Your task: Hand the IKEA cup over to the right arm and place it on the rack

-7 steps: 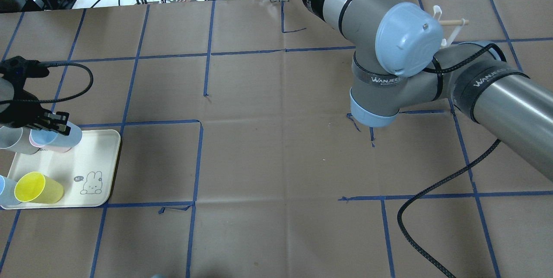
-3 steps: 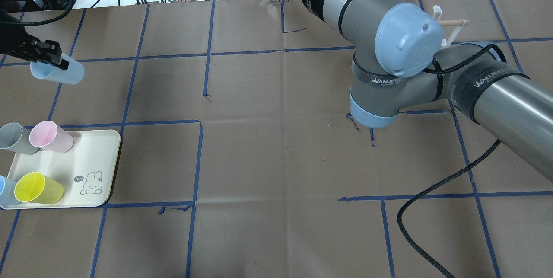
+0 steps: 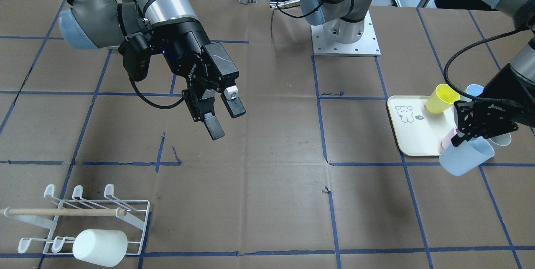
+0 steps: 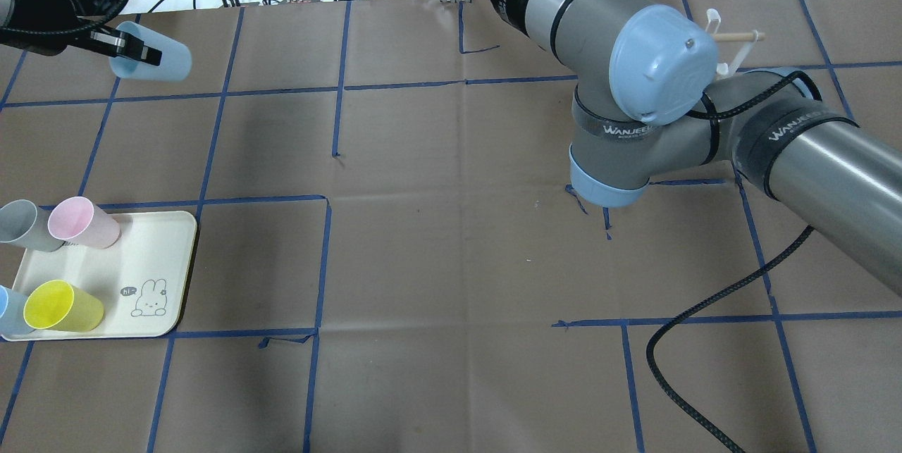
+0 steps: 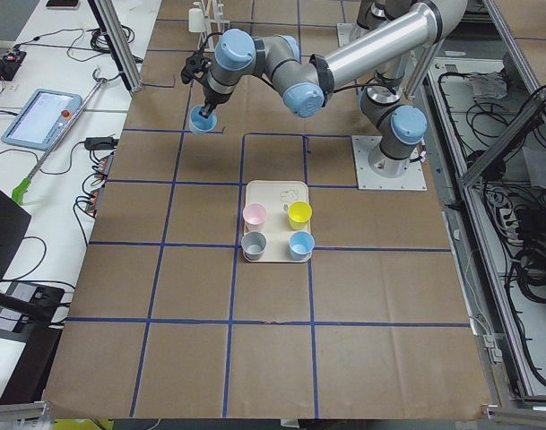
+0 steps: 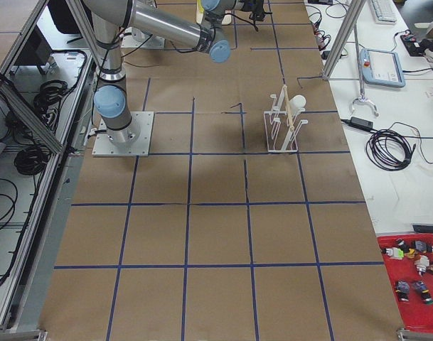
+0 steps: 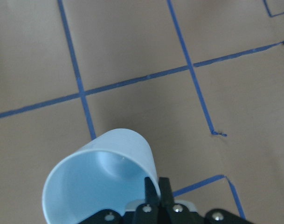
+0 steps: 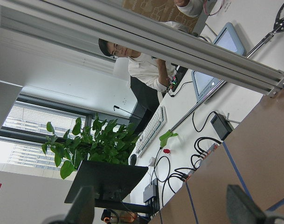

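Observation:
My left gripper [image 4: 132, 48] is shut on the rim of a light-blue IKEA cup [image 4: 163, 62] and holds it on its side, high above the table's far left. The cup fills the lower left wrist view [image 7: 97, 179] and shows in the front view [image 3: 466, 158]. My right gripper [image 3: 225, 119] hangs open and empty in mid-air; the top edge of the overhead view cuts it off. The white wire rack [image 3: 83, 219] with its wooden dowel [image 3: 62, 212] carries a white cup [image 3: 100, 247]. The right arm covers most of the rack [image 4: 733, 51] in the overhead view.
A cream tray [image 4: 141, 263] at the near left holds a pink cup [image 4: 77, 222], a grey cup [image 4: 25, 225], a yellow cup [image 4: 60, 306] and a blue cup [image 4: 7, 312]. A black cable [image 4: 705, 312] trails over the table on the right.
My left gripper has lifted the light-blue cup off the tray and carried it away from the robot and a little to the right. The right arm has barely moved.

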